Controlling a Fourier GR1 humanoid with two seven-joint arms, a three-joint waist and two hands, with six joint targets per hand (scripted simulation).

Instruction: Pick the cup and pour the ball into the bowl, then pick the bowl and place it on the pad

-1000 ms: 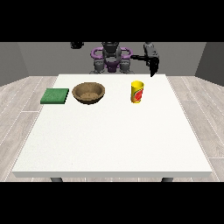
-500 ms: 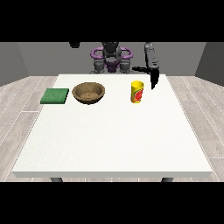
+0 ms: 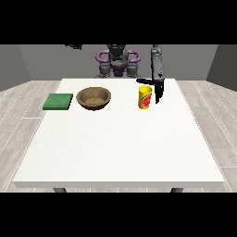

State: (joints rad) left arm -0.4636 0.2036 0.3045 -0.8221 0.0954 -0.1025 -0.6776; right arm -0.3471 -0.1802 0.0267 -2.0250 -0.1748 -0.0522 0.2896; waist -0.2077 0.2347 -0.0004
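A yellow cup (image 3: 145, 97) with a red mark stands upright on the white table (image 3: 120, 143), right of centre at the back. The hand at the view's right (image 3: 158, 90) hangs just right of the cup, fingers straight and pointing down, thumb (image 3: 142, 81) stretched out above the cup's rim. It holds nothing. A brown bowl (image 3: 94, 98) sits left of the cup. A green pad (image 3: 58, 101) lies flat further left. The ball is hidden from this view. The hand at the view's left (image 3: 74, 46) shows only as a dark bit at the top, raised well above the table.
The robot's torso (image 3: 117, 62) stands behind the table's far edge. The table's front half is bare white surface. Grey plank floor lies all around.
The hand at the view's right has come down and forward from above the table's back edge to right beside the cup. Cup, bowl and pad have not moved.
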